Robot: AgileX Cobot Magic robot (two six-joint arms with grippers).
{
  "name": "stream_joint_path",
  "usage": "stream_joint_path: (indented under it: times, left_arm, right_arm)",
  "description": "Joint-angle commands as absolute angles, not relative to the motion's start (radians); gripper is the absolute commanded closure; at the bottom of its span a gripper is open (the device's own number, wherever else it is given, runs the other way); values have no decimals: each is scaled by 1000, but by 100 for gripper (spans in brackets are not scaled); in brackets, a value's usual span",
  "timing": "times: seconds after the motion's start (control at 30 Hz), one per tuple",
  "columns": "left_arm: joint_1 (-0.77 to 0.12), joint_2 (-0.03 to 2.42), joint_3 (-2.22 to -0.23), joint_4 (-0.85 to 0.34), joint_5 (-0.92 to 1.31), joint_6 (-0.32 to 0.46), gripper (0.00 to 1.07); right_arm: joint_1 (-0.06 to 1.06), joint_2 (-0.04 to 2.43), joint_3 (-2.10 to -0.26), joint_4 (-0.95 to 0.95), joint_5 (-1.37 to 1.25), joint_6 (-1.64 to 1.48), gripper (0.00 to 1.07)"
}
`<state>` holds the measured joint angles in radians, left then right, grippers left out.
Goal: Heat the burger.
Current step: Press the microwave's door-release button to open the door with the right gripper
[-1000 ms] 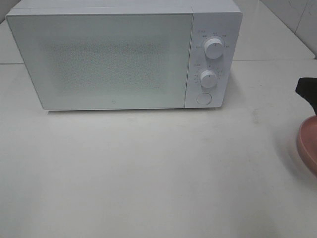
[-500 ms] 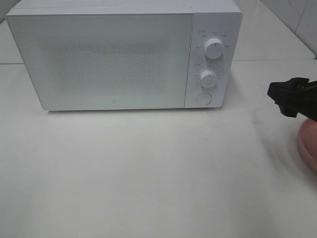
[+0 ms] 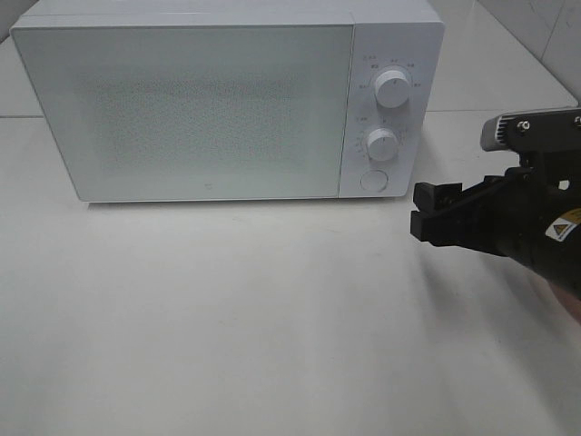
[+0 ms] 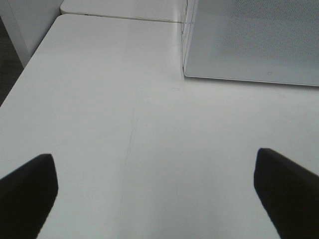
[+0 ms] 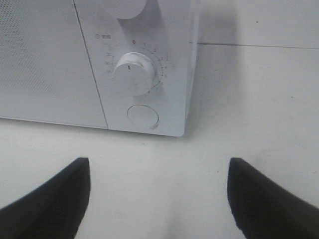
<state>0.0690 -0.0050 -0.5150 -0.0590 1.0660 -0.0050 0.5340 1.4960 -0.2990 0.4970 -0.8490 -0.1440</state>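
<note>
A white microwave oven point(image 3: 218, 109) stands at the back of a white table point(image 3: 227, 318), its speckled door point(image 3: 182, 104) closed and flush with the control panel on the oven's right side. On that panel sit an upper dial point(image 3: 392, 88), a lower dial point(image 3: 382, 144) below it, and a round button point(image 3: 373, 180) at the bottom. The right gripper point(image 3: 422, 211) reaches in from the right of the microwave and hovers above the table just in front of and to the right of the oven's lower right corner, fingertips pointing toward the control panel. Its black jaws stand well apart with nothing between them. The right wrist view looks between them at the lower dial and the round button straight ahead. The left gripper point(image 4: 157, 194) shows only in its own wrist view, over bare table in front of and to the left of the microwave's front left corner. Its jaws are spread wide and hold nothing. The burger appears in none of the views, so its place cannot be told. A thin pink sliver point(image 3: 574, 304) shows beneath the right arm, well to the right of the microwave, but too little of it is visible to identify.
</note>
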Motion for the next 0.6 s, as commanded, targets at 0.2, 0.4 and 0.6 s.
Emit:
stream_joint_path:
  times: [0.2,0.4,0.6]
  left_arm:
    - [70,-19,-524,-57,1063,-14,7]
    - [70,-19,-524,-57,1063,-14,7]
    - [70,-19,-524,-57,1063,-14,7]
  right_arm:
    - [678,1620,-294,725,-1086,-218,32]
    - [742,1691,-295,724,-1178,-216,32]
    - [745,1730,-295,705,-1211,-183,32]
